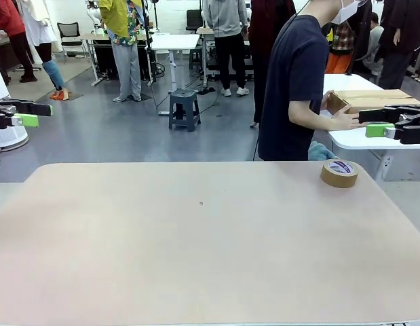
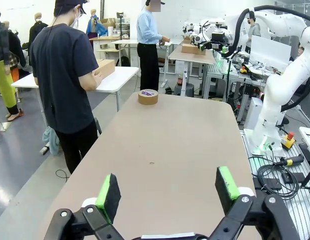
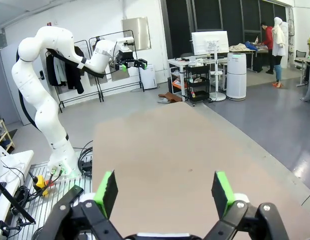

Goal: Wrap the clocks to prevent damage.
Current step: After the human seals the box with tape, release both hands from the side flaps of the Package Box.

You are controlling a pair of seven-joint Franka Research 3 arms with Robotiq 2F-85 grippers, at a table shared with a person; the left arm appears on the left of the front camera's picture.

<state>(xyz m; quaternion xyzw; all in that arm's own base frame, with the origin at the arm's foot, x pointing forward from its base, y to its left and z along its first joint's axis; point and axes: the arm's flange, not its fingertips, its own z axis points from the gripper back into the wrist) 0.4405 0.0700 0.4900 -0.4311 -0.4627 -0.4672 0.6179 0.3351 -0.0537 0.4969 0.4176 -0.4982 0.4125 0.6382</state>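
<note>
In the front view the beige counter (image 1: 196, 238) carries a roll of brown packing tape (image 1: 339, 173) with a white and purple label on its core, lying flat near the far edge at about two o'clock from the counter's middle. Behind it a person in a dark blue shirt (image 1: 298, 81) stands turned toward a white side table (image 1: 372, 136), one hand (image 1: 345, 121) resting against a flat cardboard box (image 1: 376, 99) there. The left gripper (image 1: 23, 114) reaches in level from the nine o'clock edge, well above and off the counter, its green pads apart with nothing between them. The right gripper (image 1: 393, 124) comes in level from three o'clock, in front of the side table, its jaws likewise spread and empty. In the left wrist view the left gripper (image 2: 168, 192) rises from six o'clock with its two green-padded fingers (image 2: 108, 191) wide apart over the counter (image 2: 170, 150), touching nothing; the tape roll (image 2: 148, 96) sits far down the counter at about twelve o'clock, the person (image 2: 64, 75) stands at ten o'clock with hands on the box (image 2: 105, 67), and the other white arm (image 2: 280, 85) bends up at two o'clock. In the right wrist view the right gripper (image 3: 165, 192) shows its fingers (image 3: 106, 192) held wide, empty, above the bare counter (image 3: 165, 150), with the left arm (image 3: 42, 95) arched at ten o'clock and its far gripper (image 3: 132, 62) level near eleven.
</note>
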